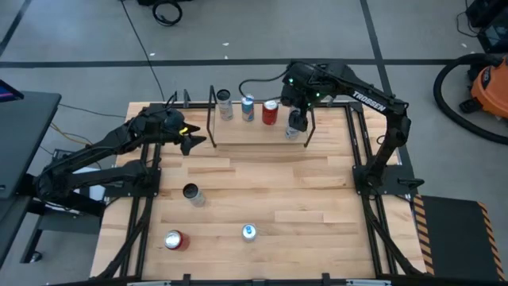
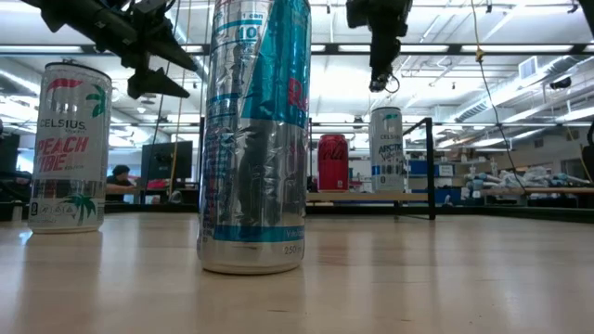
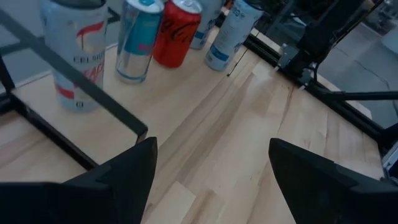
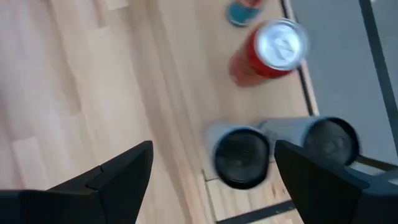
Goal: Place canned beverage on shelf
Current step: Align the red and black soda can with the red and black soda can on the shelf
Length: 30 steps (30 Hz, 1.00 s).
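Cans: three loose on the worktop [image 1: 262, 191] short of the shelf [image 1: 258, 131], red one [image 1: 175, 240] and blue-top [image 1: 249, 232] nearest, dark-top [image 1: 191, 194] next. Five already on the shelf. Right tool [image 1: 295, 119] released, empty, above the end can [image 1: 292, 132]. Left tool [image 1: 190, 140] open beside the shelf

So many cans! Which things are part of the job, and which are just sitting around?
Part of the job:
- shelf, five cans on it
- white can on the shelf, under the right tool
- three cans waiting on the table: dark-topped, red-and-white, blue

Just about:
- left tool, open, waiting
- vacuum cleaner
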Tool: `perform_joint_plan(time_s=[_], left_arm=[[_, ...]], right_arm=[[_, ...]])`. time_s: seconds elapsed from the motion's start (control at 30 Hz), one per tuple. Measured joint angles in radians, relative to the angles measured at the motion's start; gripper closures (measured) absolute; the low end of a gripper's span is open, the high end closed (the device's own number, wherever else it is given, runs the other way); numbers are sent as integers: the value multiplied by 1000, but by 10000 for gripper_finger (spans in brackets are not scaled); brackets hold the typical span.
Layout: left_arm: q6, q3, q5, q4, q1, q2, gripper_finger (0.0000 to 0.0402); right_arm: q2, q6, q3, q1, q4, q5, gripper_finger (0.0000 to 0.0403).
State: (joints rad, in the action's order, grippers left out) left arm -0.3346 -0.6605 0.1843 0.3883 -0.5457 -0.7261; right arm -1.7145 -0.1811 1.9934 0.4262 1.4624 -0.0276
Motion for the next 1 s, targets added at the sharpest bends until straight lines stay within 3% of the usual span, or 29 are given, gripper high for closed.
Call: perform_joint_plan(time_s=[0.2, 0.57, 0.8, 1.0], left_arm=[[82, 0, 78, -14, 0, 0, 90], [155, 0, 161, -58, 0, 0, 90], [208, 0, 207, -135, 0, 0, 90], [139, -39, 301, -120, 11, 0, 90]], right_arm=[[11, 63, 0, -84, -18, 17, 57], [13, 220, 0, -253, -164, 259, 57], [15, 298, 0, -334, -167, 270, 57], [15, 365, 0, -378, -166, 270, 57]])
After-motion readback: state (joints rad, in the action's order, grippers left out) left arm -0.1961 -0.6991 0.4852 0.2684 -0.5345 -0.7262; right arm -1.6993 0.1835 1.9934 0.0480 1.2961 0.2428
